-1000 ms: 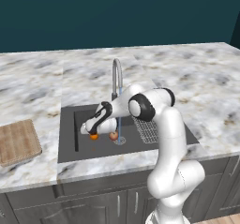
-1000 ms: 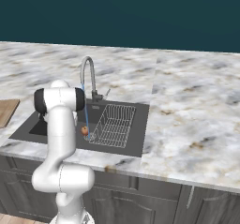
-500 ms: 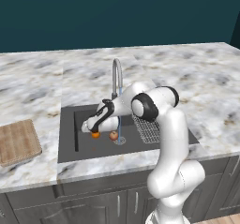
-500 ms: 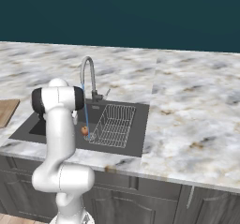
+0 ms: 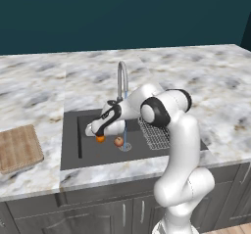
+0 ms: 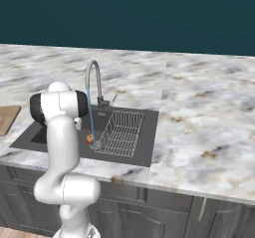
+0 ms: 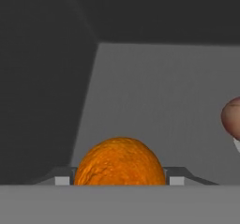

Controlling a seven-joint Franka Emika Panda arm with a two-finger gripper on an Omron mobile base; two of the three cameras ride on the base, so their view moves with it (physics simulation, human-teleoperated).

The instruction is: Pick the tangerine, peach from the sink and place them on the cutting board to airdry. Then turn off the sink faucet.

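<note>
In the sink (image 5: 93,154) my gripper (image 5: 100,135) reaches down from the right, shut on the tangerine (image 5: 100,139). The hand view has the tangerine (image 7: 119,162) filling the gap between the two fingertips of the gripper (image 7: 119,181), with the dark basin floor beyond it. The peach (image 5: 118,141) lies on the basin floor just right of the tangerine, beside the drain; the peach (image 7: 232,117) shows at the right edge of the hand view. Water still runs from the sink faucet (image 5: 120,76). The cutting board (image 5: 17,147) lies on the counter far to the left.
A wire rack (image 5: 154,132) fills the right side of the basin. The faucet's spout arches over my forearm. Marble counter (image 5: 215,96) surrounds the sink, and its front edge drops to dark cabinets. My arm hides the basin's left half in the right base view.
The hand and the tangerine have barely shifted; the grip is unchanged. The peach stays where it was.
</note>
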